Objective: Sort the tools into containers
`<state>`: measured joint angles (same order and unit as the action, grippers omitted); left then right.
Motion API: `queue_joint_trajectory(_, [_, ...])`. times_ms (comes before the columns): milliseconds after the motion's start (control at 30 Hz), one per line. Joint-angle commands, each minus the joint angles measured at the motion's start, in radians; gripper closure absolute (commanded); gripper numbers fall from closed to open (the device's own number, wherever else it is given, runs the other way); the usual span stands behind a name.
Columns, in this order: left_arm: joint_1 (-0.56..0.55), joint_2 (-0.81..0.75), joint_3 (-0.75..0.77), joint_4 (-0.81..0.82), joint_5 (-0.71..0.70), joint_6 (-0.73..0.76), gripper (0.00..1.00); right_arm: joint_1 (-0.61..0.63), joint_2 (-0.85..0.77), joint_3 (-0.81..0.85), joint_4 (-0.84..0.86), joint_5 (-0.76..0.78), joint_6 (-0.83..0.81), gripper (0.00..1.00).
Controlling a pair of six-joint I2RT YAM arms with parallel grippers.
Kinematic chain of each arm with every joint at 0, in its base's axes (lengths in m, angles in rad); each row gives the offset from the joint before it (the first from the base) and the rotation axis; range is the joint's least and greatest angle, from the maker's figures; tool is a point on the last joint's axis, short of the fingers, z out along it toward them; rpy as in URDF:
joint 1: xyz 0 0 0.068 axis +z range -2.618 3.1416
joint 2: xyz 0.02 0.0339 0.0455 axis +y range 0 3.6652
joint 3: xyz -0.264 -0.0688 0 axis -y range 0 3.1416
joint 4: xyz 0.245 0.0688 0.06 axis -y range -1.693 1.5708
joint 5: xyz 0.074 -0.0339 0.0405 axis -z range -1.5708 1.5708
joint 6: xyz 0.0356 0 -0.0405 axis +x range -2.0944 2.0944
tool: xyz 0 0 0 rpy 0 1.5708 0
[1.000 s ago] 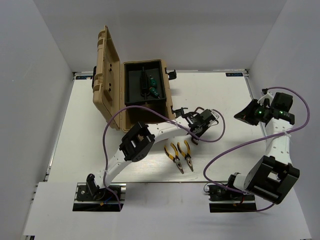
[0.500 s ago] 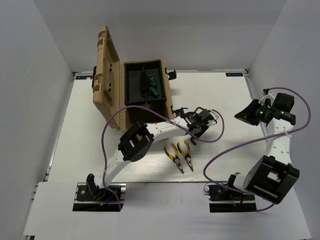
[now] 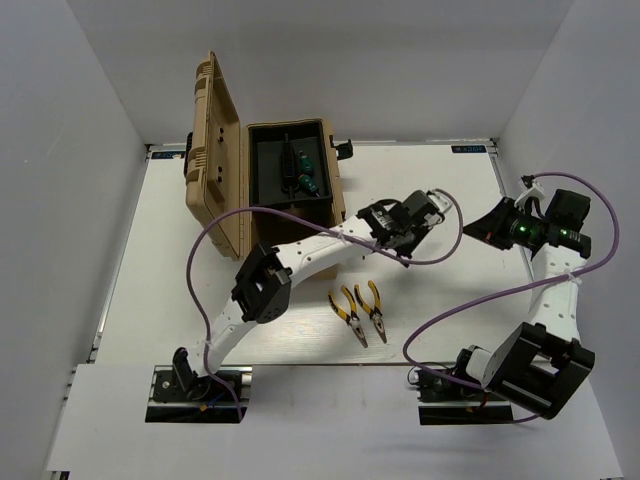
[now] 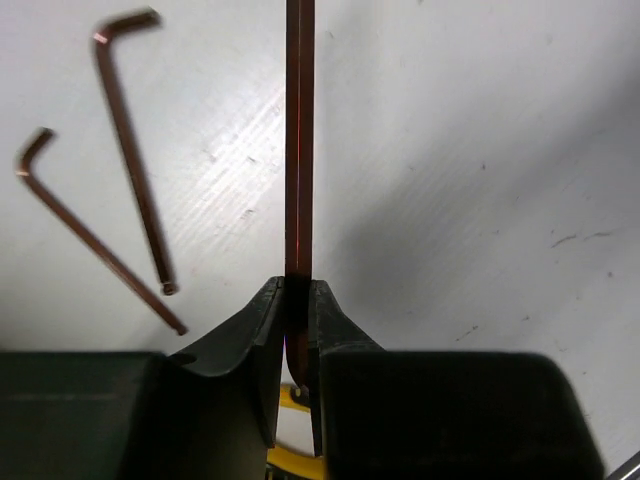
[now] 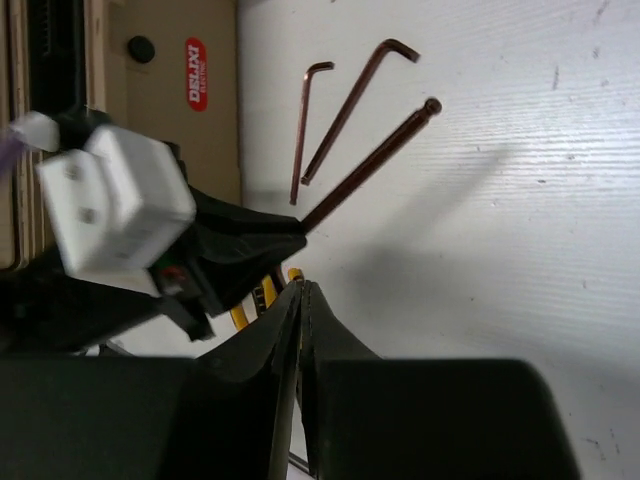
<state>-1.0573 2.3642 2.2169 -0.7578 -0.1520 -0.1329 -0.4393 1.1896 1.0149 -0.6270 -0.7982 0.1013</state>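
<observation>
In left end effector (image 4: 296, 292), hex key (image 4: 299, 140) pinched

Top view bright, evenly lit from above; white table (image 3: 150, 260) close to clipping, shadows short and soft, grey falloff on side walls (image 3: 60, 200). Left wrist: table grain sharp, broad soft shadow right of hex key (image 4: 299, 150), left fingers (image 4: 240, 340) dark, defocused. Right wrist: white block (image 5: 115, 200) overexposed and smeared, right fingers (image 5: 350, 380) out of focus, diffuse shadow under the key.
</observation>
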Motion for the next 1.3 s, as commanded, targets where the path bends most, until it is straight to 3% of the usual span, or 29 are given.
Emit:
queue_joint_trajectory(0, [0.032,-0.167,0.053,0.038,-0.098,-0.010,1.00,-0.004,-0.025,-0.009,0.029,-0.099,-0.032,0.92])
queue_joint_trajectory(367, [0.161,-0.391,-0.051,0.100,-0.239,-0.010,1.00,-0.004,-0.059,-0.027,0.052,-0.121,-0.038,0.92])
queue_joint_trajectory(567, [0.249,-0.496,-0.161,0.091,-0.420,-0.010,1.00,-0.003,-0.059,-0.027,0.049,-0.122,-0.038,0.91])
queue_joint_trajectory(1100, [0.459,-0.511,-0.368,0.098,-0.584,-0.022,1.00,-0.004,-0.056,-0.029,0.046,-0.131,-0.038,0.90])
queue_joint_trajectory(1200, [0.488,-0.491,-0.394,0.098,-0.558,-0.022,1.00,0.002,-0.047,-0.029,0.046,-0.128,-0.038,0.81])
queue_joint_trajectory(1233, [0.499,-0.491,-0.404,0.098,-0.540,-0.022,1.00,0.001,-0.045,-0.019,0.027,-0.130,-0.051,0.74])
queue_joint_trajectory(1267, [0.508,-0.482,-0.413,0.098,-0.540,-0.022,1.00,0.007,-0.039,-0.018,0.021,-0.130,-0.057,0.59])
